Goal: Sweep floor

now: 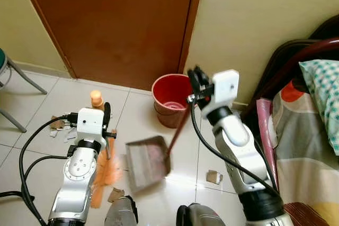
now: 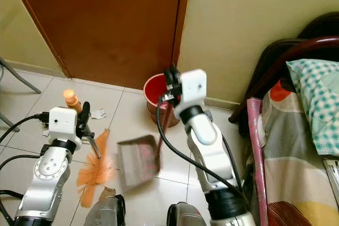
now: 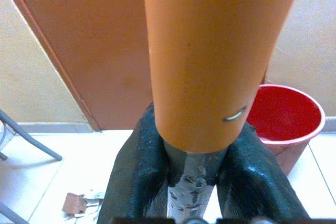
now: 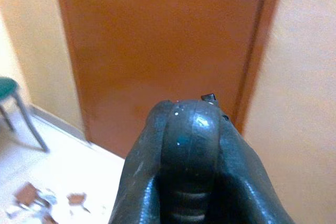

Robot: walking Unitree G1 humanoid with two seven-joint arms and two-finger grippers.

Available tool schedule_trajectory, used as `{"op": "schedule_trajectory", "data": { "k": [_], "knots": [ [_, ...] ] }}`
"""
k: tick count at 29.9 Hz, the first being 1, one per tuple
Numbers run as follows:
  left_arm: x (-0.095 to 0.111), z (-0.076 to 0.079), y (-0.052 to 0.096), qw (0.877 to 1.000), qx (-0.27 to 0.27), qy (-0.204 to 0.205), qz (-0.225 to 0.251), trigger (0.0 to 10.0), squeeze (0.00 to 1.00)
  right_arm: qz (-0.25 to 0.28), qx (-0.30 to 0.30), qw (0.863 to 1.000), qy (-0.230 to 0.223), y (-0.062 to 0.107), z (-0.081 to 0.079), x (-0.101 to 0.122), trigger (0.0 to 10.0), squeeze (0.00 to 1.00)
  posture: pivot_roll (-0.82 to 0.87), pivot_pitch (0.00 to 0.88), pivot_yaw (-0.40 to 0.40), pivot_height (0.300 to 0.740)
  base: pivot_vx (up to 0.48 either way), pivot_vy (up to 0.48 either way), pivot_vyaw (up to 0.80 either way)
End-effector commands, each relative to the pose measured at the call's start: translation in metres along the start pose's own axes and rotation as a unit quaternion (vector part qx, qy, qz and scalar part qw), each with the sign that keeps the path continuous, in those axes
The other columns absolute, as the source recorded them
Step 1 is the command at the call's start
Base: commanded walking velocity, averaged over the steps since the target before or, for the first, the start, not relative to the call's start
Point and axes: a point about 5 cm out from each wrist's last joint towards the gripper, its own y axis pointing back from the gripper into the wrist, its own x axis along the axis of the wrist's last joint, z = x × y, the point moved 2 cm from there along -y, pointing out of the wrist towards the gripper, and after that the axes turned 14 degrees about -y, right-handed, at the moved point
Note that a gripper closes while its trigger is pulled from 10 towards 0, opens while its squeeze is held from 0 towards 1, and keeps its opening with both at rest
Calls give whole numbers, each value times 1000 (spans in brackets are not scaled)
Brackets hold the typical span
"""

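Left eye view: left gripper (image 1: 107, 121), lower left, closed on the orange broom (image 1: 104, 169); bristles on the tile floor (image 1: 42, 104). Right gripper (image 1: 195, 83), centre, clamped on the dustpan (image 1: 147, 162) handle; the blurred pan hangs low at centre. Red bucket (image 1: 170, 99) against the brown door (image 1: 116, 19). Paper scraps (image 1: 214, 176) lie right of the pan.

Left wrist view: fingers (image 3: 137, 177) pinch the broom handle (image 3: 210, 51); bucket at right.

Right wrist view: fingers (image 4: 142, 182) wrapped round the dark handle; scraps lower left.
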Motion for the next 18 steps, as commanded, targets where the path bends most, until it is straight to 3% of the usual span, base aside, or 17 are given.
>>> {"op": "schedule_trajectory", "data": {
  "k": [1,5,8,13,14,18],
  "knots": [
    [-11,-13,6,999,-5,-2,-33,10000,0,-17,-61,998,10,9,29,-9,10000,0,22,115,-56,740,0,0,0],
    [-12,-18,7,999,-15,18,-44,10000,0,-25,-109,994,17,14,51,-13,10000,0,27,123,-54,740,0,0,0],
    [-9,-10,5,998,-44,26,-35,10000,0,-16,-143,989,25,14,66,-7,10000,0,27,123,-54,740,0,0,0],
    [-1,-2,0,998,-52,21,-19,10000,0,8,-157,986,62,10,74,6,10000,0,19,124,-53,740,0,0,0],
    [2,0,-2,998,-51,23,-21,10000,0,18,-164,981,101,8,77,13,10000,0,19,124,-53,740,0,0,0],
    [2,1,-4,999,-46,5,-26,10000,0,27,-179,970,164,6,81,20,10000,0,19,124,-53,740,0,0,0]
  ]
}}
